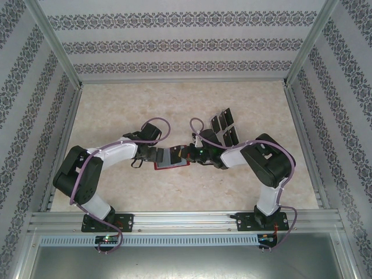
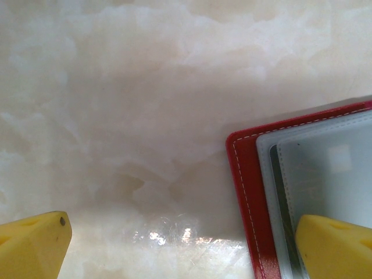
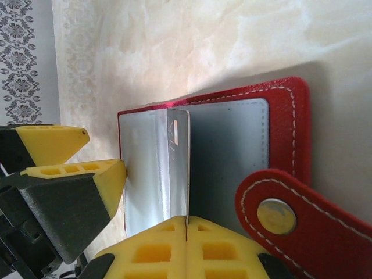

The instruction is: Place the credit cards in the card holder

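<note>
The red card holder [image 1: 172, 167] lies open on the table between both grippers, grey inside up [image 3: 232, 151], its clasp tab [image 3: 276, 215] folded out to the right. My right gripper [image 3: 187, 222] is shut on a credit card [image 3: 177, 163], which stands edge-on over the grey pockets. The left gripper [image 2: 186, 250] is open, with one fingertip [image 2: 334, 244] resting on the holder's grey inside [image 2: 325, 168] and the other over bare table. Its fingers [image 3: 87, 174] sit at the holder's left edge. More black credit cards [image 1: 224, 127] stand behind the right gripper [image 1: 189, 154].
The remaining cards sit in a clear slotted stand [image 1: 228, 135] close behind the right arm's wrist. The marble tabletop [image 1: 116, 116] is bounded by metal rails and patterned walls on the left, right and back.
</note>
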You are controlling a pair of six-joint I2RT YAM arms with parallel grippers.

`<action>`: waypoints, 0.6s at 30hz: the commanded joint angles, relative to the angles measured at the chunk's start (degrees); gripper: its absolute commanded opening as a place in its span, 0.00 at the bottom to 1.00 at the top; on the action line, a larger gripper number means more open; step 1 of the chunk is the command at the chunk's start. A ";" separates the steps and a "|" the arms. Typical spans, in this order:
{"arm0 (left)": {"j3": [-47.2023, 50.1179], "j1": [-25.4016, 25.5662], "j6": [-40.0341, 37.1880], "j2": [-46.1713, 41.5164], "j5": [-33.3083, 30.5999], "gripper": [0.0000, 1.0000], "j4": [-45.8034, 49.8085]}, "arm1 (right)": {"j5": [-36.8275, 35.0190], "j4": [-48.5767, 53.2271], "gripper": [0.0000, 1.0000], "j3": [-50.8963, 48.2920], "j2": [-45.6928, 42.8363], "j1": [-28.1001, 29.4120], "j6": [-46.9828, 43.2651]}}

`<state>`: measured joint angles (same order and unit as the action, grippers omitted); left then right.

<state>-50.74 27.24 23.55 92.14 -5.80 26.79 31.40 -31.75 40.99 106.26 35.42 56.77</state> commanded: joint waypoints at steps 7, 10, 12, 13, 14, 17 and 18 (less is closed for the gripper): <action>1.15 -0.74 -0.22 0.59 -0.53 1.00 0.56 | 3.82 0.21 0.00 -0.03 0.29 -0.01 -1.10; 0.91 -0.65 -0.29 0.84 -0.70 1.00 0.64 | 4.11 0.18 0.00 -0.30 0.26 0.21 -1.13; 0.84 -0.62 -0.35 0.85 -0.70 1.00 0.64 | 3.76 0.11 0.00 -0.60 0.42 0.31 -1.14; 0.85 -0.68 -0.30 0.94 -0.70 1.00 0.64 | 3.85 0.11 0.00 -0.56 0.72 0.35 -1.01; 0.88 -0.70 -0.30 1.05 -0.74 1.00 0.65 | 3.85 -0.20 0.00 -0.64 1.00 0.42 -0.80; 0.76 -0.67 -0.25 1.11 -0.70 1.00 0.64 | 3.67 -0.44 0.00 -0.50 1.90 0.49 -0.44; 0.75 -0.63 -0.25 1.14 -0.70 1.00 0.64 | 3.59 -0.38 0.00 -0.39 2.30 0.49 -0.24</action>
<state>-50.68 27.24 23.55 92.14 -5.85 26.68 34.00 -32.47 41.08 106.74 35.40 56.82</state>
